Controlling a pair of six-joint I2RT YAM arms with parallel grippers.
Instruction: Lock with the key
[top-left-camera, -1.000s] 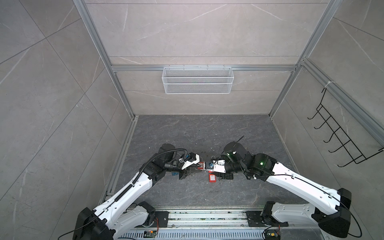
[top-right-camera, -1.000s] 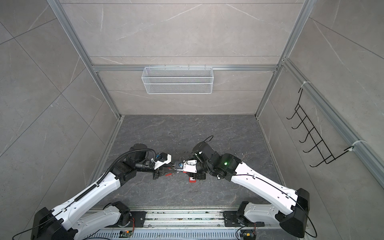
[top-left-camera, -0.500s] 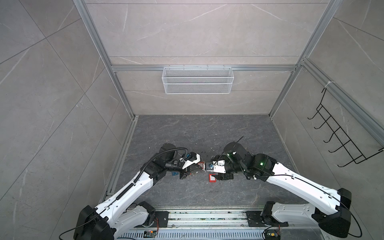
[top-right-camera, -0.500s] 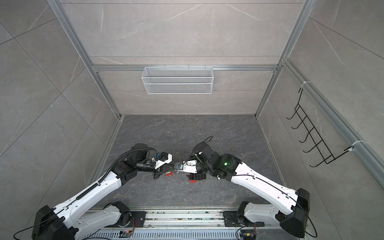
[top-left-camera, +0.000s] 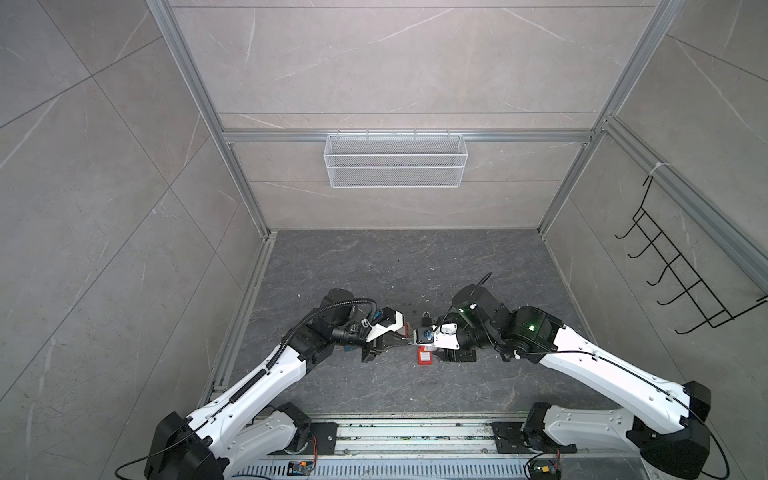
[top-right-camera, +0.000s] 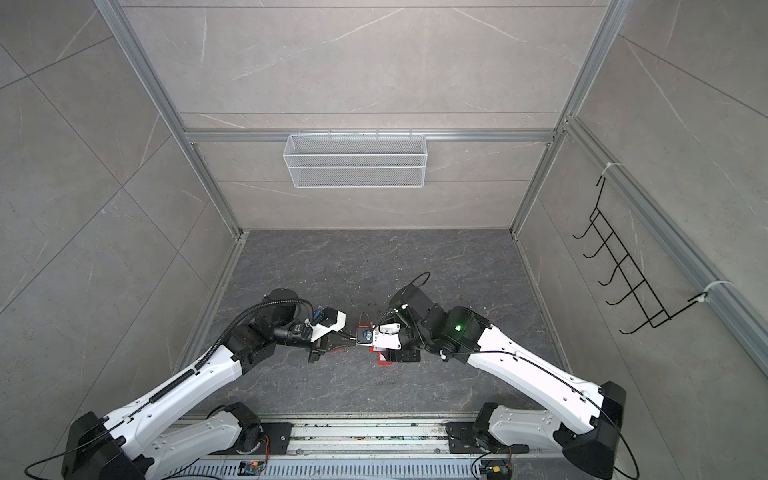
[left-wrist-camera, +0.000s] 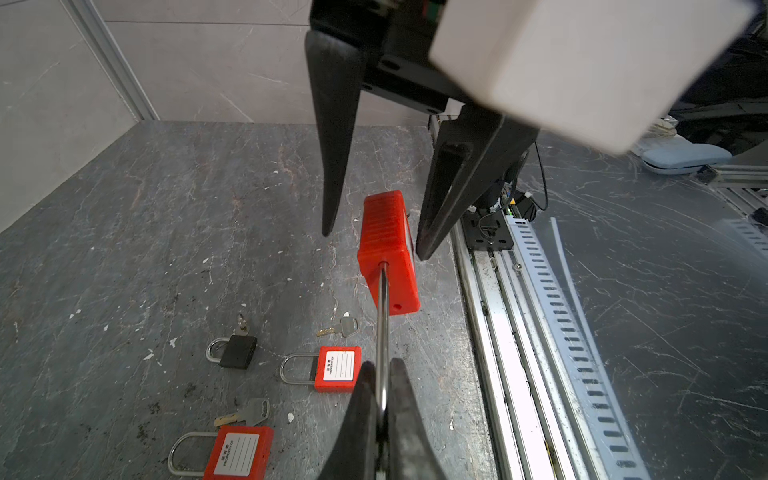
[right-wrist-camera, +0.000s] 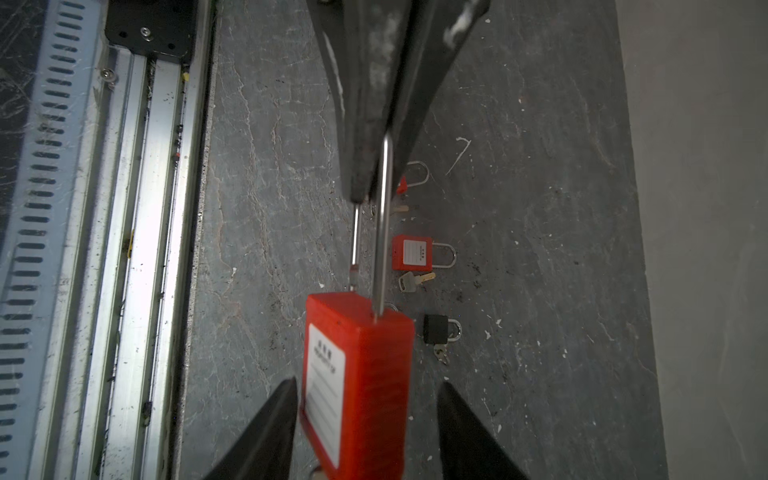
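Observation:
A red padlock (left-wrist-camera: 388, 249) with a white label hangs above the floor between both grippers. Its steel shackle (left-wrist-camera: 382, 324) is pulled out, and in the right wrist view the short leg (right-wrist-camera: 354, 241) stands free of the body. My left gripper (left-wrist-camera: 382, 363) is shut on the shackle's bend. My right gripper (right-wrist-camera: 366, 382) is open around the padlock's body (right-wrist-camera: 357, 374); one finger is close to the label face and the other stands well clear. A loose key (left-wrist-camera: 345, 326) lies on the floor below. In a top view the held padlock (top-left-camera: 424, 357) shows under the right wrist.
On the floor lie two more red padlocks (left-wrist-camera: 336, 368) (left-wrist-camera: 237, 453), a second key (left-wrist-camera: 249, 413) and a small black padlock (left-wrist-camera: 237, 351) with a key in it. The aluminium rail (left-wrist-camera: 498, 332) runs along the front. A wire basket (top-left-camera: 395, 166) hangs on the back wall.
My left gripper has closed fully on the shackle. The right gripper's jaws have widened and partly narrowed again around the padlock body. Both arms have hardly shifted.

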